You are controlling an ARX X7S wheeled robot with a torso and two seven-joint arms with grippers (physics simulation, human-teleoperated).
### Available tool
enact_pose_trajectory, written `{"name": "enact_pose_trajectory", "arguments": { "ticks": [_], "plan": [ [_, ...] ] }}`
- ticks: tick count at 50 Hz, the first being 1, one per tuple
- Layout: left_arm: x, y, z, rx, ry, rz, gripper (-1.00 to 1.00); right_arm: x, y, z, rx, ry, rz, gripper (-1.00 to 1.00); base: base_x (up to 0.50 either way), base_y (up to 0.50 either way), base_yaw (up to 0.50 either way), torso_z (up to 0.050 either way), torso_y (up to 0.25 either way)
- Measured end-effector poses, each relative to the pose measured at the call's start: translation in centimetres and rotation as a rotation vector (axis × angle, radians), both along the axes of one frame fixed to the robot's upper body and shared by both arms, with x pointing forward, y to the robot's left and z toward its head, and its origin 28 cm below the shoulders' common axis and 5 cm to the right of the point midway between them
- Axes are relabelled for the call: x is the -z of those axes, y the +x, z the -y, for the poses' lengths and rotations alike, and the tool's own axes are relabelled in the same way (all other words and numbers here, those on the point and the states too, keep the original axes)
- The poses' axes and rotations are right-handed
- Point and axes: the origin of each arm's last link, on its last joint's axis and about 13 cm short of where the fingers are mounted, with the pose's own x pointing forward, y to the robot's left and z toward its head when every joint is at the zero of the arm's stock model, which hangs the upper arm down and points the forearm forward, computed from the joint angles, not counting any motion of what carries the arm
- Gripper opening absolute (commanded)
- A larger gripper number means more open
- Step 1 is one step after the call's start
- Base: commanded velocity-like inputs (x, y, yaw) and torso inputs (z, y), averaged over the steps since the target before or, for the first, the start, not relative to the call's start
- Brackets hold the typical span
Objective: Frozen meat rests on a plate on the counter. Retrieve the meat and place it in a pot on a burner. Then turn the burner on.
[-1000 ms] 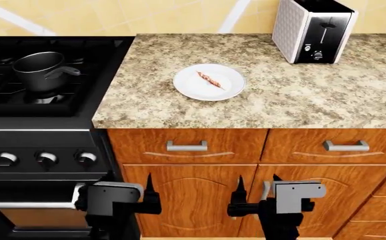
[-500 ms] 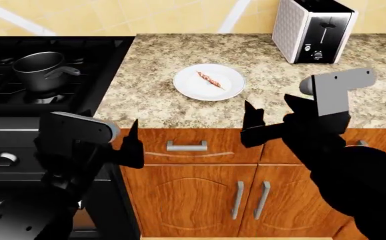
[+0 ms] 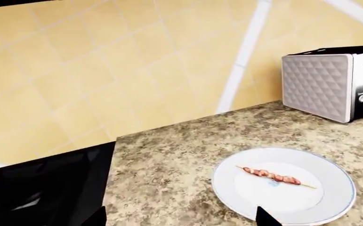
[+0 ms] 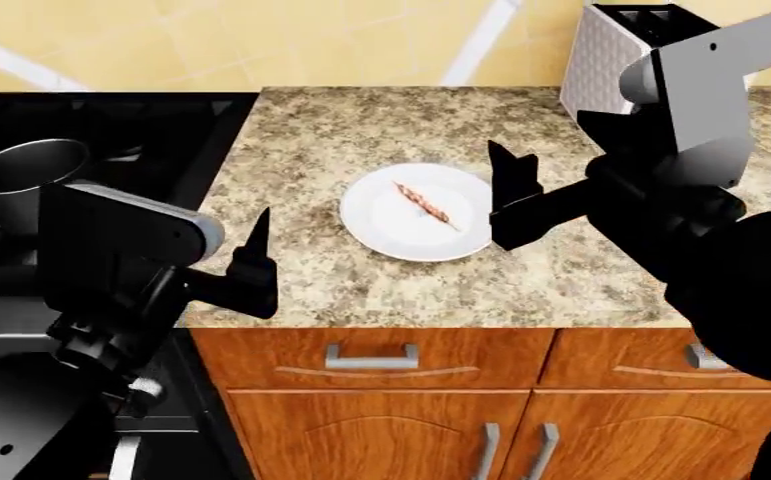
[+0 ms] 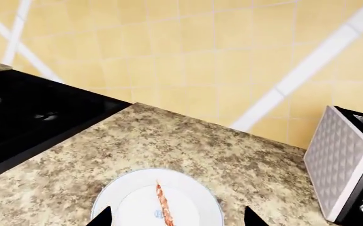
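No readable text, label or number anywhere.

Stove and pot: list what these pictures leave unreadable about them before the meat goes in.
- Pot: head view shows only its rim and part of its wall; the left arm covers its lower part, and its handle is out of sight.
- Burner under it: hidden by the pot and arm.
- Knobs: only part of one in view, the others behind the left arm in the head view.
- Wrist views: stove is a dark patch, with only a bit of burner and the pot's edge showing.

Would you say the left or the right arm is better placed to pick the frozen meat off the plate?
Right, probably. The right gripper hangs open at the plate's edge, facing the frozen meat; the left gripper sits near the counter's front edge, farther away.
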Motion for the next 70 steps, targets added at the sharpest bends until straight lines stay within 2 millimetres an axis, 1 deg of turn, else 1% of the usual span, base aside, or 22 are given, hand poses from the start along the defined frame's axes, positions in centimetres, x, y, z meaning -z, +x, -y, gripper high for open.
{"name": "enact_pose_trajectory", "arguments": {
  "ticks": [27,35,47,56,70],
  "plan": [
    [0.1,0.0,-0.4,-0.004,-0.008,0.003,1.0,-0.6,-0.1,-0.2,-0.016,-0.033,-0.001,1.0,0.5,0.0,0.0,0.0,0.001],
    [0.5,0.3,-0.4,0.002,-0.018,0.002,1.0,-0.8,0.4,-0.3,-0.014,-0.056,-0.033,1.0,0.03,0.0,0.0,0.0,0.001],
    [1.3,0.6,-0.2,0.045,-0.051,0.009,1.0,-1.9,1.8,-0.7,-0.053,-0.143,-0.182,1.0,0.0,0.0,0.0,0.0,0.0],
    [1.9,1.0,-0.2,0.056,-0.074,-0.001,1.0,-2.7,3.4,-1.0,-0.078,-0.202,-0.314,1.0,0.0,0.0,0.0,0.0,0.0],
    [2.7,1.3,-0.2,0.063,-0.101,-0.018,1.0,-2.4,6.1,-1.3,-0.117,-0.291,-0.477,1.0,0.0,0.0,0.0,0.0,0.0]
  ]
}}
